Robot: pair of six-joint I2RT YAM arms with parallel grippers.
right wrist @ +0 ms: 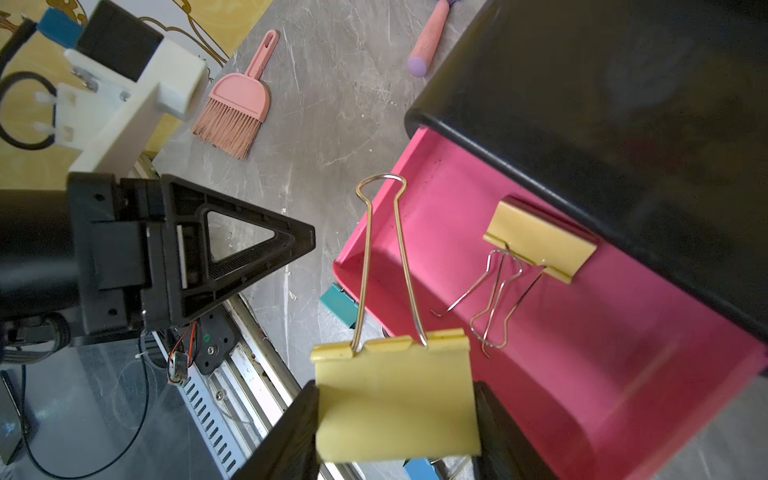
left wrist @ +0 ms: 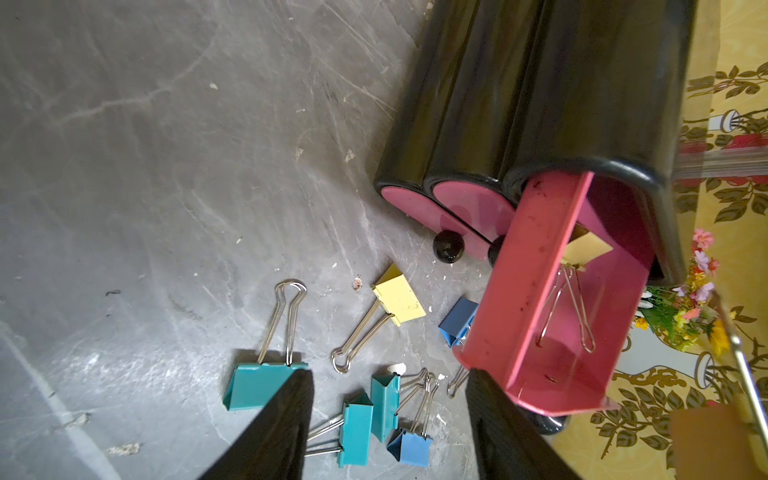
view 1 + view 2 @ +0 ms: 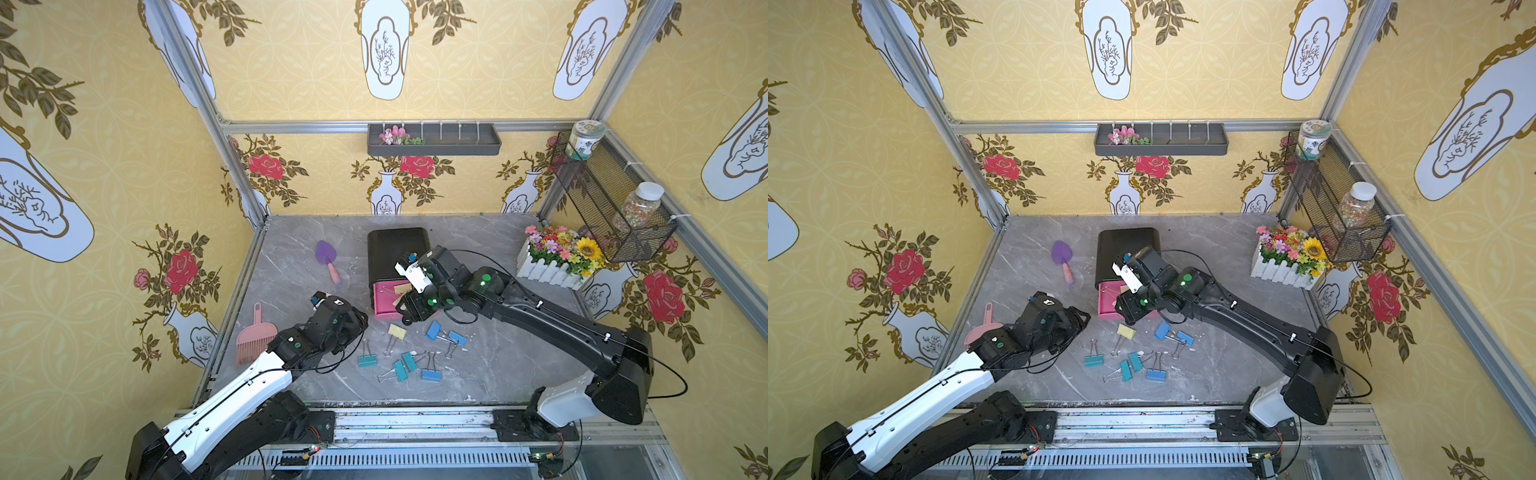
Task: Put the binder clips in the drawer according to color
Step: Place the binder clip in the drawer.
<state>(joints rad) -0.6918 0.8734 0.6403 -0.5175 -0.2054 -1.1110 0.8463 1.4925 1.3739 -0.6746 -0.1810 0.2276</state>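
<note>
Now: marble tabletop [image 3: 498,365], floral walls [image 3: 291,62]; right jaws pinch yellow clip [image 1: 395,407], left jaws spread.

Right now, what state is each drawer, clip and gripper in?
Top pink drawer of black rounded cabinet: pulled open.
Two lower pink drawers: shut.
Right gripper: shut on pale yellow binder clip.
Second yellow clip: inside open drawer.
Third yellow clip: loose on grey marble table.
Left gripper: open, empty.
Teal clips, blue clips: loose on table.

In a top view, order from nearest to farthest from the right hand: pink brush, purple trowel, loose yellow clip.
1. Loose yellow clip, on the table by the right hand.
2. Purple trowel, left of the cabinet.
3. Pink brush, far left.
</note>
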